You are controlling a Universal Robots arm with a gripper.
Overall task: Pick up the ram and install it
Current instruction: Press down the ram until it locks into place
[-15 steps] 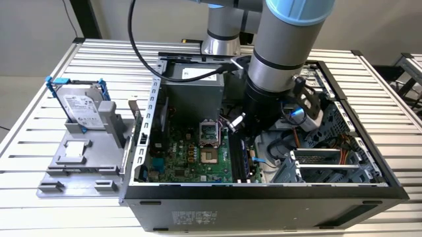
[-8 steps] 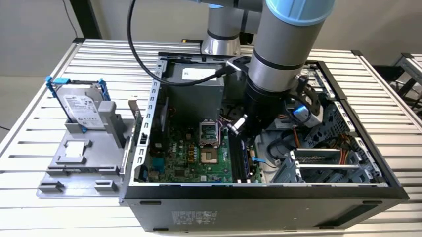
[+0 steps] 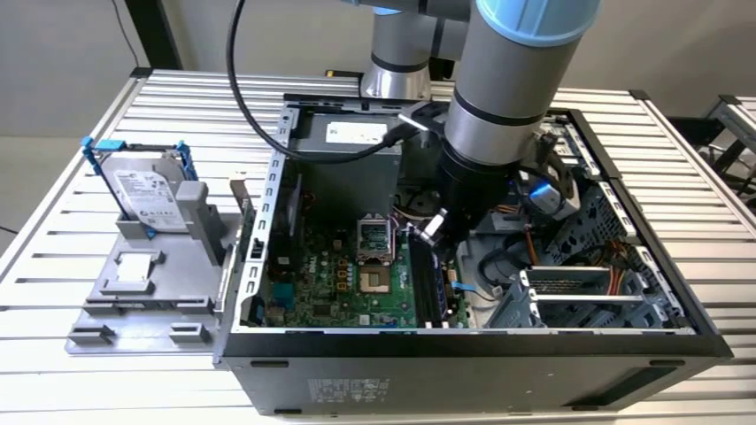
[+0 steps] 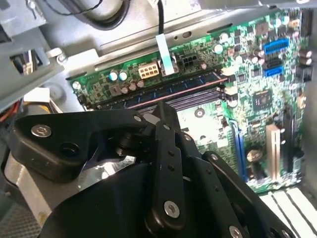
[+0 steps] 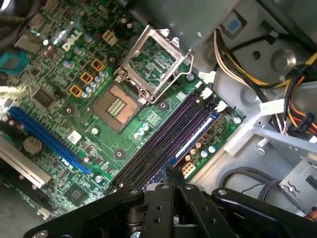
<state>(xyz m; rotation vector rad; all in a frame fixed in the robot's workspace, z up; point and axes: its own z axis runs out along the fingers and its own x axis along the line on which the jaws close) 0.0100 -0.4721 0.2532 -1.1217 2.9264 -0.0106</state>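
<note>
The gripper (image 5: 171, 173), jaws pressed together, is bearing down on the ram (image 5: 190, 141) directly beneath, seating it in its slot.

I see the ram (image 4: 173, 90) as a long, thin, dark stick with blue-labelled chips, standing upright in the motherboard's (image 4: 257, 99) outermost memory slot, beside the empty black slots (image 5: 163, 139).

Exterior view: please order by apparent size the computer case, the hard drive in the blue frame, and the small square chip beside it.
1. Computer case, by far the largest.
2. Hard drive.
3. Square chip, the smallest.
The differences are wide, so nearness to the camera does not change the order.
</note>
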